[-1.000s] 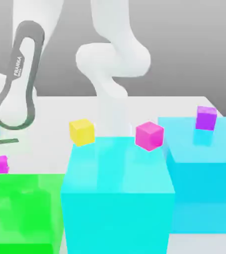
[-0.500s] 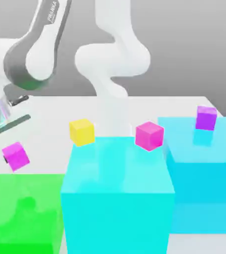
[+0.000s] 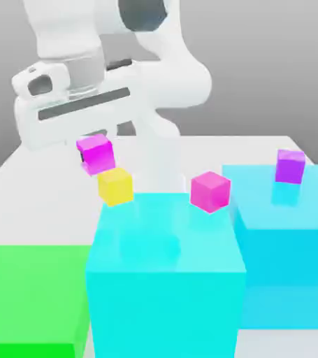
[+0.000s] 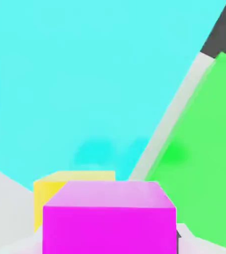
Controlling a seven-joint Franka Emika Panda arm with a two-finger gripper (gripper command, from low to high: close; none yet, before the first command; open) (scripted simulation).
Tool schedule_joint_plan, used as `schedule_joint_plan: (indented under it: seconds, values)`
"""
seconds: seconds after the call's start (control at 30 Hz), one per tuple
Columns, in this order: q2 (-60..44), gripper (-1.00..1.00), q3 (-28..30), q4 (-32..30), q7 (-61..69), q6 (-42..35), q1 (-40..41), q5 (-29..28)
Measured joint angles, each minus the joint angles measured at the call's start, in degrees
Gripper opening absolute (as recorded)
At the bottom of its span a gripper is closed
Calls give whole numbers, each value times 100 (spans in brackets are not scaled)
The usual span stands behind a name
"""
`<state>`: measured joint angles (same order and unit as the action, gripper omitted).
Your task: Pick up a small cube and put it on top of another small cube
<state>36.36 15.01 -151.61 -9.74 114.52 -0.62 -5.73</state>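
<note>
My gripper (image 3: pixel 91 159) is shut on the small magenta cube (image 3: pixel 96 153), which hangs tilted in the air just above and slightly to the exterior view's left of the small yellow cube (image 3: pixel 115 186). The yellow cube rests on top of the middle cyan block. From the hand view, the magenta cube (image 4: pixel 110 216) sits close in front and the yellow cube (image 4: pixel 60 191) peeks out right behind it. The fingers are mostly hidden by the held cube.
A big cyan block (image 3: pixel 165 269) stands under the yellow cube, a second cyan block (image 3: pixel 287 238) at the exterior view's right carries a violet-purple cube (image 3: pixel 290 166). A hot-pink cube (image 3: pixel 210 191) sits between them. A green block (image 3: pixel 32 297) lies at the left.
The arm has lifted the magenta cube from low beside the green block and carried it up and toward the exterior view's right, to just above the yellow cube.
</note>
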Motion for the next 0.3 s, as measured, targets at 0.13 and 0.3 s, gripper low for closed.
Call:
schedule_joint_plan:
  seconds: [0.13,0.3]
  values:
    - [206,-100,-306,-383,-407,271,131,-207]
    - [50,100,-279,-684,-423,732,157,-249]
